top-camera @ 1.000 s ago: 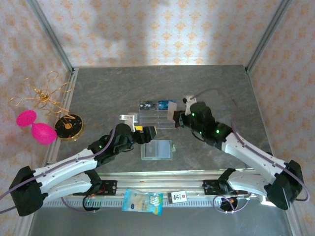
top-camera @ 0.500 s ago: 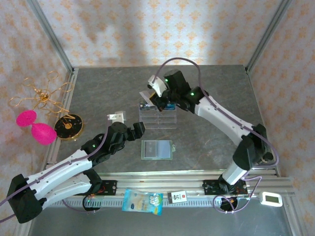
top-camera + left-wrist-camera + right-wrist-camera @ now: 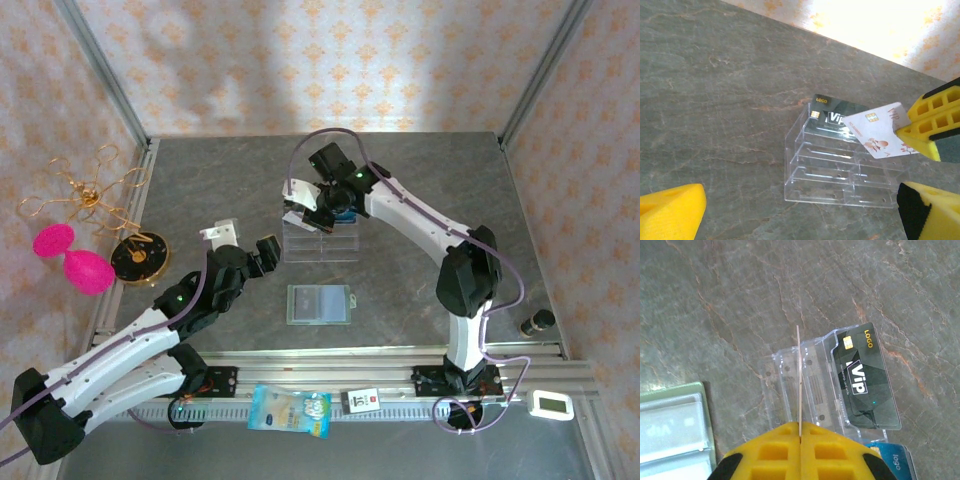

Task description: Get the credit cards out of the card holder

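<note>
Two arms over a grey table (image 3: pixel 420 290), seen from above. Right gripper (image 3: pixel 304 208) at 12 o'clock of centre, clamped shut on a white card (image 3: pixel 296 212), hanging just above a clear plastic rack (image 3: pixel 322 243). Left gripper (image 3: pixel 262 250) at 9 o'clock of the rack, spread wide, holding nothing. Green wallet (image 3: pixel 320 304) lying open at 6 o'clock of the rack, apart from it. Pink blobs (image 3: pixel 72 258), gold wire (image 3: pixel 95 185) and dark disc (image 3: pixel 140 257) at far 9 o'clock; small dark bottle (image 3: pixel 540 322) at 4 o'clock.

Left wrist view: white card tilted over the rack's back tier, beside a black card (image 3: pixel 832 111) resting in it.

Right wrist view: white card edge-on, lined up over a middle slot; blue card (image 3: pixel 892 463) at 5 o'clock. Probably about to be slotted: best lowered straight, kept parallel to the dividers, clear of the black card at 3 o'clock.
</note>
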You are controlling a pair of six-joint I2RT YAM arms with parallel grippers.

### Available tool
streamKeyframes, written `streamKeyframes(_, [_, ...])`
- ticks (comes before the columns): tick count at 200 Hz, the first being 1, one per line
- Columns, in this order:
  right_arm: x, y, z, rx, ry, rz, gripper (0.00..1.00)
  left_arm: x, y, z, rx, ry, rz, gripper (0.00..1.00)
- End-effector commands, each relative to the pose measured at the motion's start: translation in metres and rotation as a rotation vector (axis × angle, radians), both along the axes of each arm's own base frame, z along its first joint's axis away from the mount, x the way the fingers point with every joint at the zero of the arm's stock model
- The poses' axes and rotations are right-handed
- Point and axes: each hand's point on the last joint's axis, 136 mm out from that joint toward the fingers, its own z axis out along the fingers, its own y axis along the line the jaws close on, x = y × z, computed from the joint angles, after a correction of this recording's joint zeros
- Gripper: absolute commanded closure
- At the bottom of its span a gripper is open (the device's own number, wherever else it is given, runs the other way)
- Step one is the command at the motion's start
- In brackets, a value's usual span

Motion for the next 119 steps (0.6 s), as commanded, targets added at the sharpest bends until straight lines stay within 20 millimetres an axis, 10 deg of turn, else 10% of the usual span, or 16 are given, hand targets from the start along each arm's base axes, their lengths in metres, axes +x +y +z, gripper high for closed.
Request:
streamKeyframes(1, [0.008,-0.006,-0.002,-0.067,-0.05,0.045,1.0,0.004,0.008,0.005,0.039,-0.026,0.033,0.01])
streamKeyframes(119, [0.032,-0.006,-0.024,-0.153,-0.054,0.104,1.0,0.01,0.011,-0.005,0.065,0.011,0.05,0.01])
